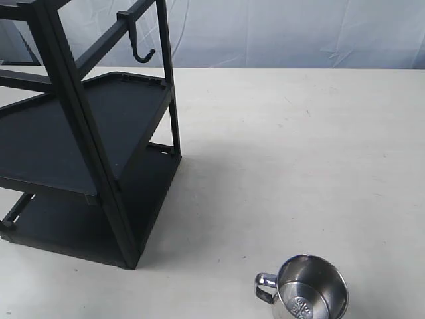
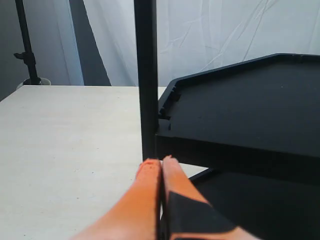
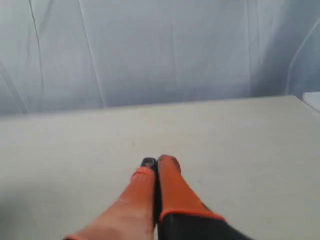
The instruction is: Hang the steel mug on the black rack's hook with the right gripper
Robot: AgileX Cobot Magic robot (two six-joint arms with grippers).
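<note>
Nowhere within the right wrist view, the small shiny steel mug (image 1: 306,290) lies on the pale table (image 1: 299,153), well apart from the tall black rack (image 1: 86,133) and its J-shaped hook (image 1: 141,50). Right gripper (image 3: 155,164) hovers with orange fingers pressed together, empty.

light: soft, even, bright | shadow: faint beside black rack (image 1: 86,153) | blur: right wrist view soft, near fingers (image 3: 170,190) unfocused

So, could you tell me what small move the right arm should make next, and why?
Probably open the right end effector and bring it toward the steel mug. Its fingers are pressed together over bare table, holding nothing, while the mug stands upright near the front edge with its handle facing the black rack. The hook is empty, so grasping must come first.
</note>
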